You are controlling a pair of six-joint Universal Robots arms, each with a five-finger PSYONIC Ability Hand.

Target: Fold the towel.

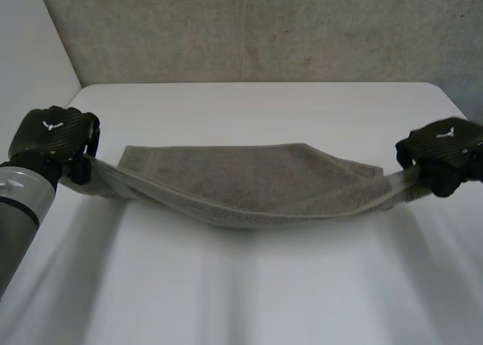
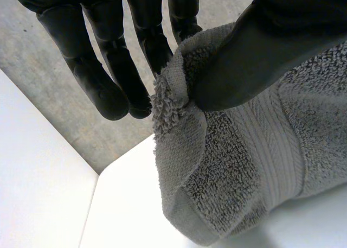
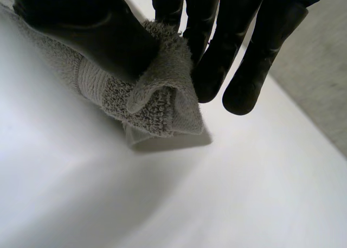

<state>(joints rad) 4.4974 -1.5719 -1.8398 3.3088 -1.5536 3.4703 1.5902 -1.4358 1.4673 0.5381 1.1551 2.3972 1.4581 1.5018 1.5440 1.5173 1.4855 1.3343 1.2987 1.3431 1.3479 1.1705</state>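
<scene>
The grey towel [image 1: 241, 183] stretches across the middle of the white counter [image 1: 249, 292], from near its left edge to near its right edge. The left hand [image 1: 54, 133] pinches the towel's left end. In the left wrist view its thumb presses a bunched corner of the towel [image 2: 233, 166] against one finger, while the other fingers [image 2: 103, 90] hang straight beside it. The right hand [image 1: 445, 152] is clamped on the right end in the same way: its thumb holds a folded corner [image 3: 157, 96] against the fingers, well above the counter. Both ends are raised and the near long edge sags between the hands, while the far part lies flat on the counter. A grey wall [image 1: 264, 28] stands behind the counter's far edge.
</scene>
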